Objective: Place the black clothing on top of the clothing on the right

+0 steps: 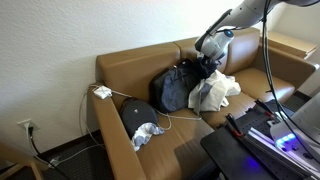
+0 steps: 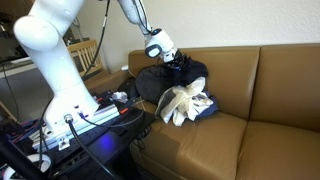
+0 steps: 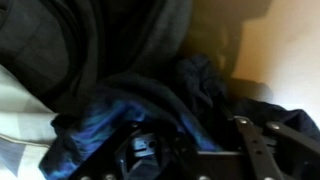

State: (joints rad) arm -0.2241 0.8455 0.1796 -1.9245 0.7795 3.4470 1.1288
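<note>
My gripper (image 2: 168, 56): down on top of the black clothing (image 1: 178, 88), near the couch (image 2: 262, 80) back; I cannot tell whether my jaws pinch fabric.
Black clothing: heaped on the seat, touching the white clothing (image 2: 185, 102).

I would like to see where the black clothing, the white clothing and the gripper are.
black clothing (image 1: 176, 90), in an exterior view, middle of the dark heap.
white clothing (image 2: 184, 103), in an exterior view, middle of its folds.
gripper (image 2: 177, 63), in an exterior view, between its fingertips.
</note>
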